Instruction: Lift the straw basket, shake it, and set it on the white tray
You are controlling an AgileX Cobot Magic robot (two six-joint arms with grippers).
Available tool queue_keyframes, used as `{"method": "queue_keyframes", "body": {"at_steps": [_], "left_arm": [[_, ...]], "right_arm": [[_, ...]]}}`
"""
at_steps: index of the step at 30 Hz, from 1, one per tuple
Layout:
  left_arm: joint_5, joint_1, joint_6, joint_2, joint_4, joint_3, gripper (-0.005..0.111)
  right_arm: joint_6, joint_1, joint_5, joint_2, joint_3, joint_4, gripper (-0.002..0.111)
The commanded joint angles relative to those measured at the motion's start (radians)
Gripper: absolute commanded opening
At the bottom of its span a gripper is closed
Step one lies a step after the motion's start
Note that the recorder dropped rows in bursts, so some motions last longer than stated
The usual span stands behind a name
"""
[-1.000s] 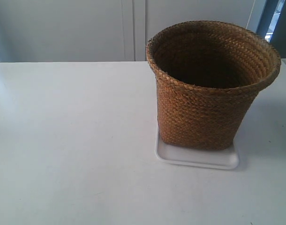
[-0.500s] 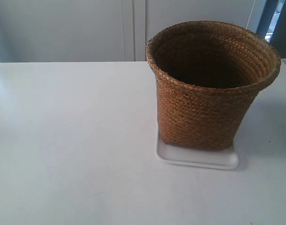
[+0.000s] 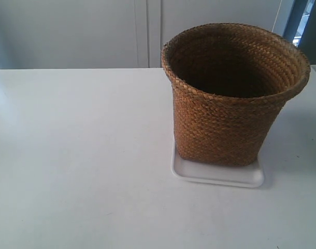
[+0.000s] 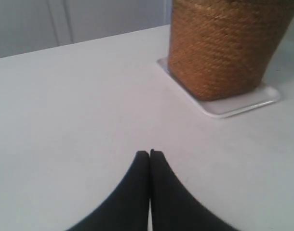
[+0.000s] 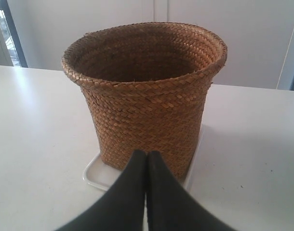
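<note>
The brown woven straw basket (image 3: 228,98) stands upright on the white tray (image 3: 216,176), toward the right of the exterior view; its base covers most of the tray. No arm shows in the exterior view. The left wrist view has the basket (image 4: 221,48) and tray (image 4: 238,106) off to one side, with my left gripper (image 4: 150,153) shut and empty over bare table, well apart from them. Straight ahead in the right wrist view stand the basket (image 5: 147,96) and tray (image 5: 96,175); my right gripper (image 5: 146,153) is shut, empty, its tips in front of the basket's lower wall.
The white table (image 3: 80,155) stretches wide to the left of the basket. White cabinet doors (image 3: 96,31) stand behind the table. A dark window frame (image 3: 303,21) shows at the back right.
Basket and tray have not moved. A dark sliver seen half a second ago at the left edge of the exterior view is gone.
</note>
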Motion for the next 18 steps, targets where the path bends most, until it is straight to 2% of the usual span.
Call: {"method": "queue_keyframes", "body": {"at_steps": [1,4,8,10,12,18], "left_arm": [[0.075,0.155,0.034,-0.028,0.057,0.019,0.000],[0.038,0.235,0.034,-0.079,0.096,0.069,0.000],[-0.046,0.285,0.034,-0.123,0.110,0.197,0.000],[-0.088,0.315,0.007,-0.123,0.091,0.204,0.000],[-0.033,0.329,0.010,-0.123,0.112,0.204,0.000],[-0.035,0.334,0.010,-0.123,0.137,0.204,0.000]], "right_arm": [[-0.009,-0.006,-0.014,-0.005,0.005,-0.002,0.000],[-0.009,-0.006,-0.014,-0.005,0.005,-0.002,0.000],[-0.009,-0.006,-0.014,-0.005,0.005,-0.002,0.000],[-0.009,-0.006,-0.016,-0.005,0.005,-0.002,0.000],[-0.009,-0.006,-0.014,-0.005,0.005,-0.002,0.000],[-0.009,-0.006,-0.015,-0.005,0.005,0.000,0.000]]}}
